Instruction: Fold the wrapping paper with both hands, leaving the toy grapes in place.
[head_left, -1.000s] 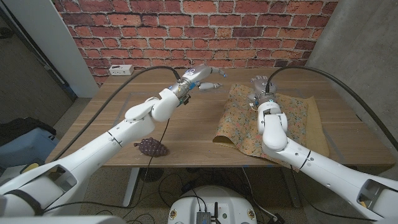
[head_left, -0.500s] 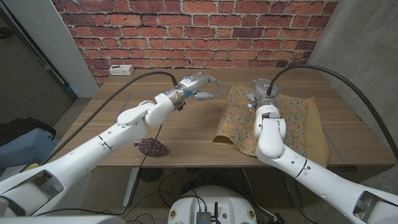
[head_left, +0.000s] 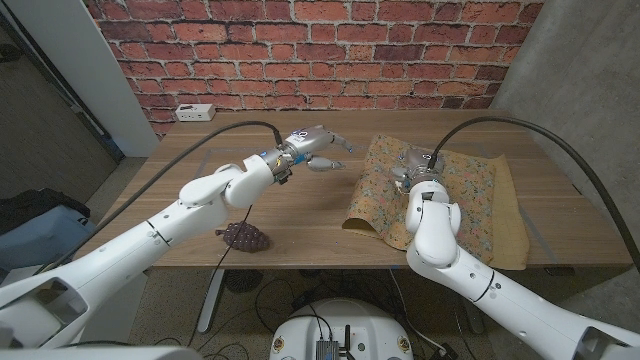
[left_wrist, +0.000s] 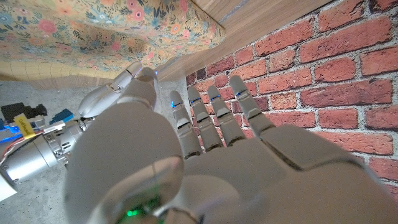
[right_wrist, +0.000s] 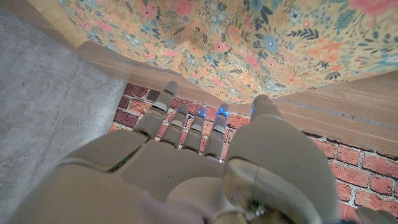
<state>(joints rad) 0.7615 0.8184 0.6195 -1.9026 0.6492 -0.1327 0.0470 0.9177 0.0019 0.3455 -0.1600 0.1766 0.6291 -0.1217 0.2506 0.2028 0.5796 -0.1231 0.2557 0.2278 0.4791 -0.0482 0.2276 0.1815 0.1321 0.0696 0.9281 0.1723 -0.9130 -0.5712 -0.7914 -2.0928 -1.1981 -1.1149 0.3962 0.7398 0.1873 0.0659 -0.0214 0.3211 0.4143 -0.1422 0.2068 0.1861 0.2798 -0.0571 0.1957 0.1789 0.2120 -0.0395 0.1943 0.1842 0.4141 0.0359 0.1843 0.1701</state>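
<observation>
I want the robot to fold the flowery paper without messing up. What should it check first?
1. Left hand free, fingers apart: ok.
2. Right hand over the wrapping paper, holding nothing: ok.
3. Left hand at the paper: not ok, it hovers beside it.
4. Toy grapes clear of the paper, near the table's front edge: ok.
5. Paper lying flat: not ok, its near left corner is lifted.

Wooden table (head_left: 310, 205) fronts a red brick wall (head_left: 300, 45) at 12 o'clock. Floral-printed wrapping paper (head_left: 470, 190) lies on the table's 3 o'clock half, its 9 o'clock edge lifted. Purple toy grape bunch (head_left: 245, 237) sits near the 6 o'clock edge, toward 8 o'clock, well apart from the paper. Small white box (head_left: 196, 111) at the 11 o'clock corner. Left hand (head_left: 318, 144) above the table centre; right hand (head_left: 415, 160) over the paper.
</observation>
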